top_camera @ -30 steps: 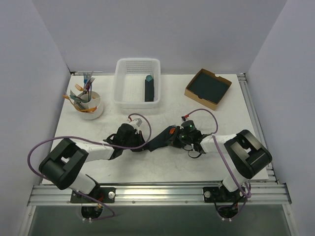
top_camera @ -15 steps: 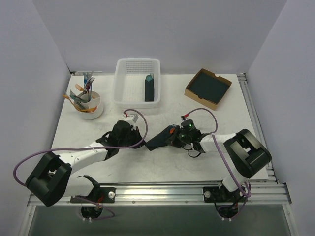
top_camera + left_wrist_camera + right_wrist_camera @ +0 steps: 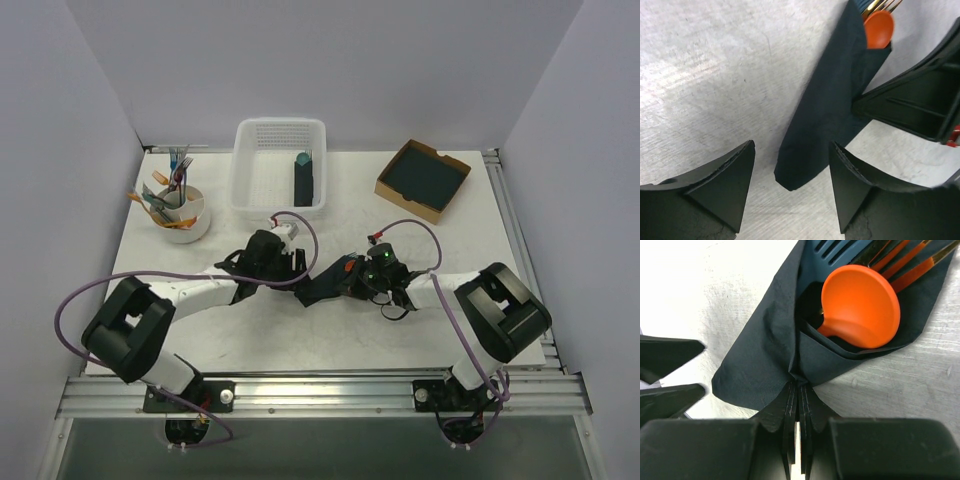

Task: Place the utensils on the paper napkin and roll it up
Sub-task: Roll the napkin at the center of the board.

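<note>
In the right wrist view the orange spoon [image 3: 862,305] shows only its bowl. Its handle is buried inside the paper napkin [image 3: 760,360], and the orange fork tines [image 3: 910,274] run off the top edge. The right gripper [image 3: 798,390] pinches a fold, hiding it. From above, the cutlery [image 3: 165,195] in the white cup [image 3: 192,220], near the tabletop's far left corner, is too small to sort.

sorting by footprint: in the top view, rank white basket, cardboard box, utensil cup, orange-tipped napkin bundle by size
1. white basket
2. cardboard box
3. utensil cup and napkin bundle look alike; bundle partly hidden, so unranked
</note>
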